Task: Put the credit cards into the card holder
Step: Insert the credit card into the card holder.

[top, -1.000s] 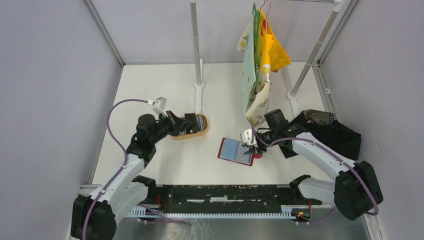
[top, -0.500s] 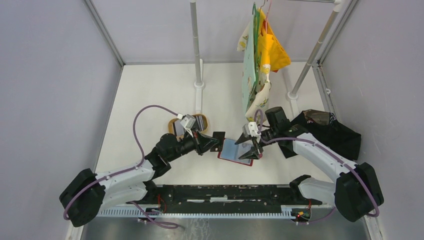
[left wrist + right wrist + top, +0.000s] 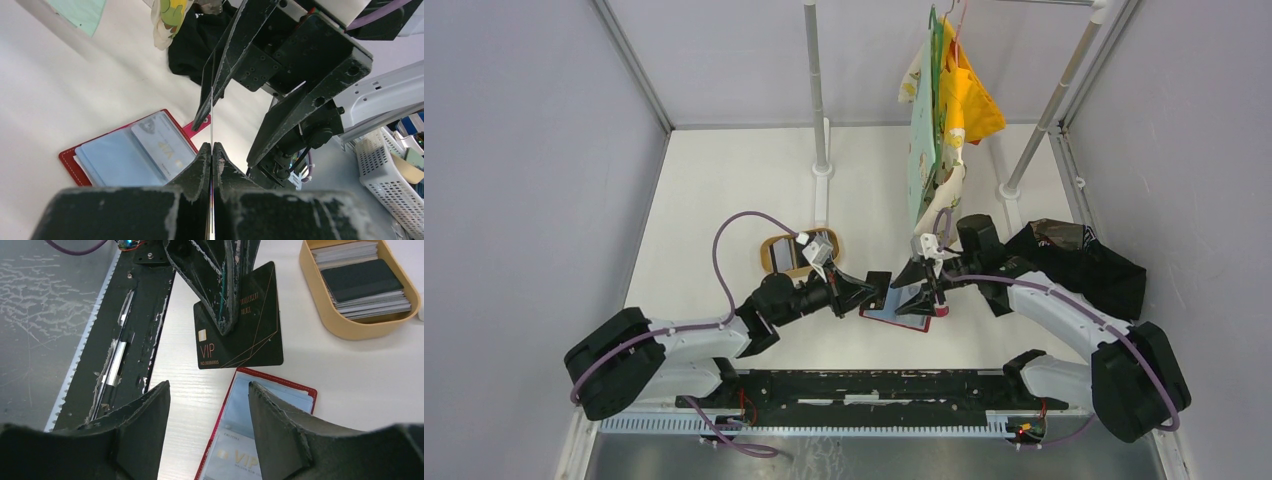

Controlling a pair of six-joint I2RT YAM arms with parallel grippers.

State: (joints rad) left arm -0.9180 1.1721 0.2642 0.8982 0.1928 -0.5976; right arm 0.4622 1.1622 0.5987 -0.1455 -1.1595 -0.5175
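Left hand (image 3: 211, 150) clamps black card (image 3: 255, 325), right hand (image 3: 207, 390) apart, partly hiding red wallet (image 3: 232, 415)

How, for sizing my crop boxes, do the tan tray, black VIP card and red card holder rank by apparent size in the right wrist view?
1. tan tray, cut by the frame.
2. black VIP card, held nearer the camera.
3. red card holder, partly hidden; close to the card, so unsure.

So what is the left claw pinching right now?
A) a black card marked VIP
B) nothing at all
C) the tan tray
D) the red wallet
A: the left gripper is shut on a black VIP card, which it holds close by the open red wallet.
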